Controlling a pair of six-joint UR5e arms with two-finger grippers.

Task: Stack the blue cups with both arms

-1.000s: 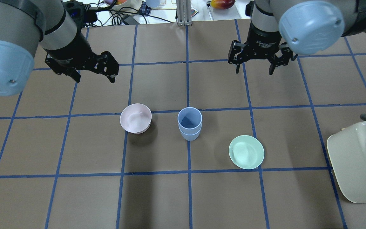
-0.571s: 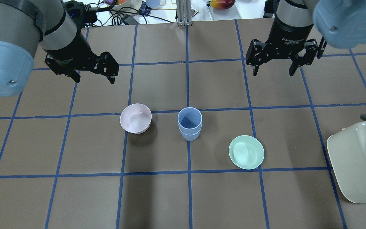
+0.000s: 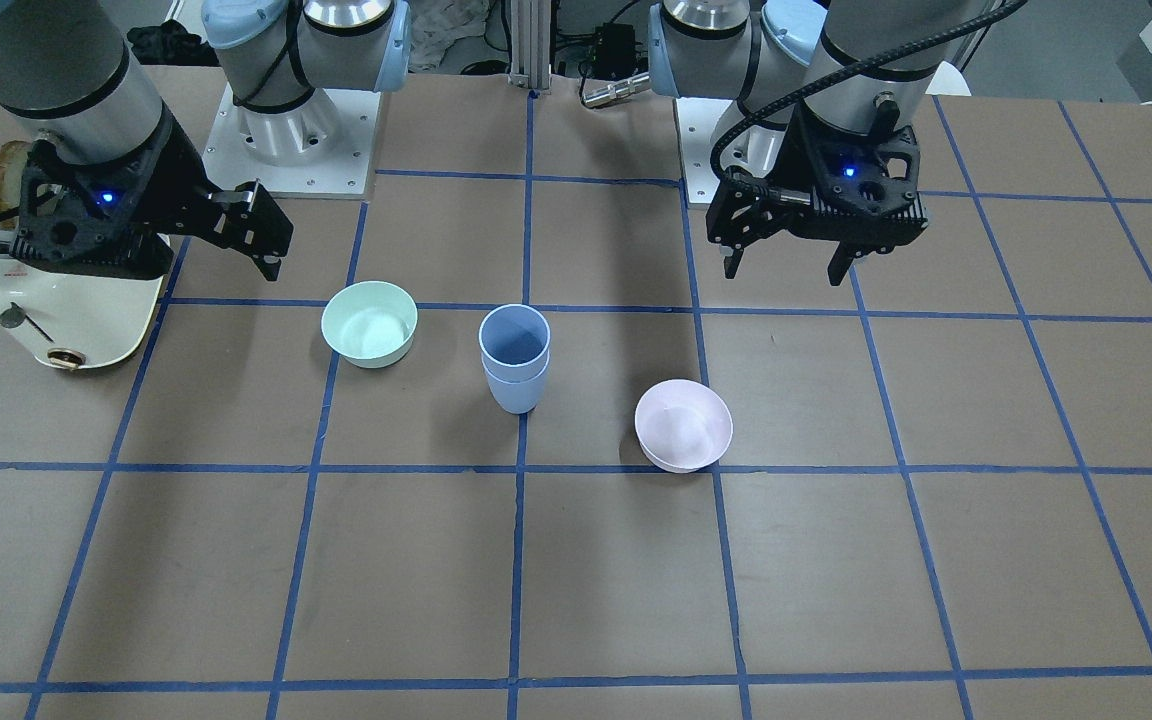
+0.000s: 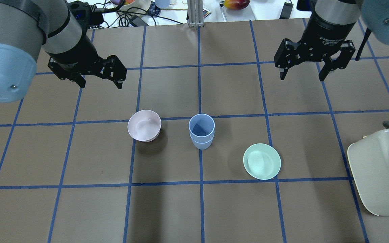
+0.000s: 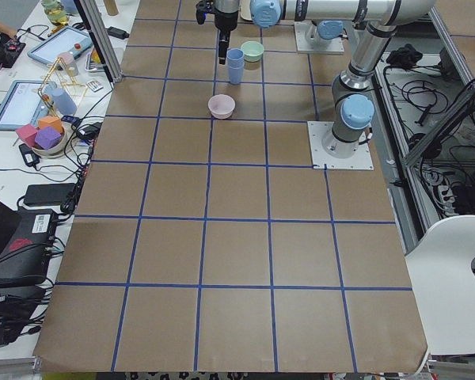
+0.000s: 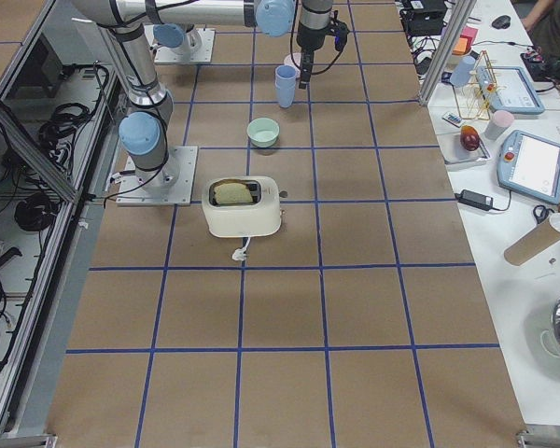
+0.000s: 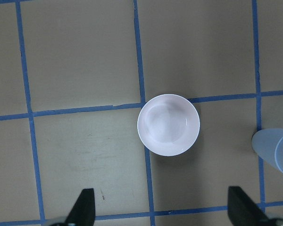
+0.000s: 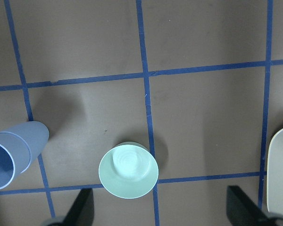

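Note:
The two blue cups (image 4: 201, 133) stand nested one in the other, upright, at the table's middle; the stack also shows in the front view (image 3: 515, 360), at the right edge of the left wrist view (image 7: 278, 150) and at the left of the right wrist view (image 8: 14, 150). My left gripper (image 4: 100, 82) is open and empty, raised behind and to the left of the stack. My right gripper (image 4: 302, 77) is open and empty, raised far behind and to the right of it. Neither touches the cups.
A pale pink bowl (image 4: 144, 125) stands left of the stack. A mint-green bowl (image 4: 261, 161) stands to its front right. A cream toaster (image 4: 380, 168) sits at the table's right edge. Cables and clutter lie beyond the far edge.
My right gripper has moved to the right and up, away from the cup stack, still open. The left gripper and the cups have not moved.

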